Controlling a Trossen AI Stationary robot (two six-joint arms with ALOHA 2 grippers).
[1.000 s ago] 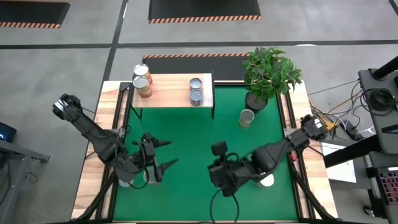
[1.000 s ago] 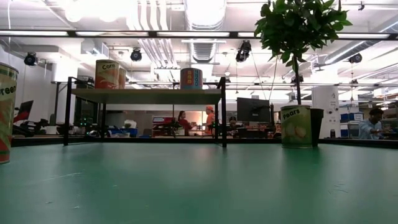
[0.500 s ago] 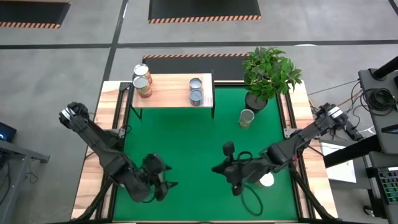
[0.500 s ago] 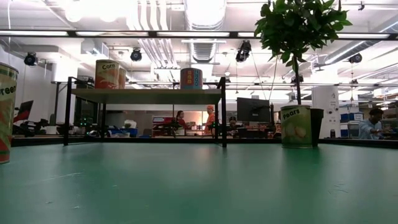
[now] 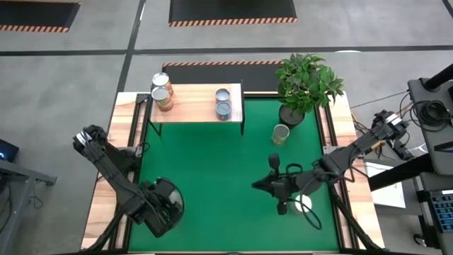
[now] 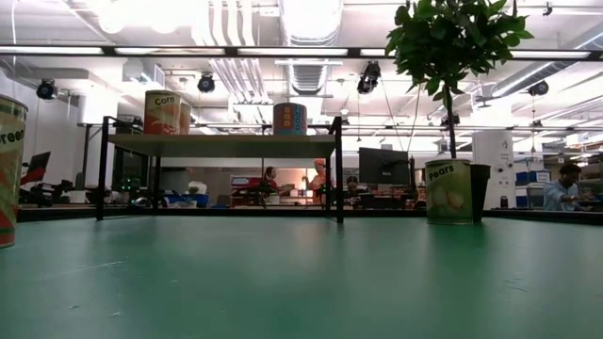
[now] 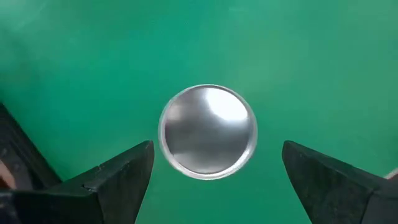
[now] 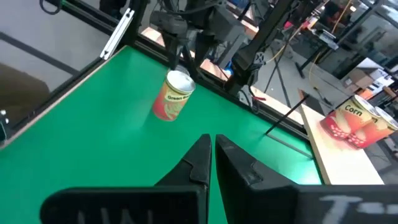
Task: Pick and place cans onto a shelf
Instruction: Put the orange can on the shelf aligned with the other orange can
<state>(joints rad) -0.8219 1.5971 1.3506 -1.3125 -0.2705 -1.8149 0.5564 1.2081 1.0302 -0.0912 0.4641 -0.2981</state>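
Cans: four stand on the shelf (image 5: 195, 103), apparently three wait on the table (image 5: 226, 177). Left gripper (image 7: 211, 171) hovers released over a front-left can (image 7: 208, 131); right gripper (image 8: 211, 155) stays clenched, empty.

Silvery, mirror-bright can top (image 7: 208, 131) between dark left gripper (image 7: 217, 180) fingers, over plain green mat (image 7: 298, 56). Ahead of shut black right gripper (image 8: 212, 155): red-and-tan green-lettered can (image 8: 173, 94); beyond, orange "Corn" can (image 8: 348, 121) on pale wood shelf (image 8: 342, 163).
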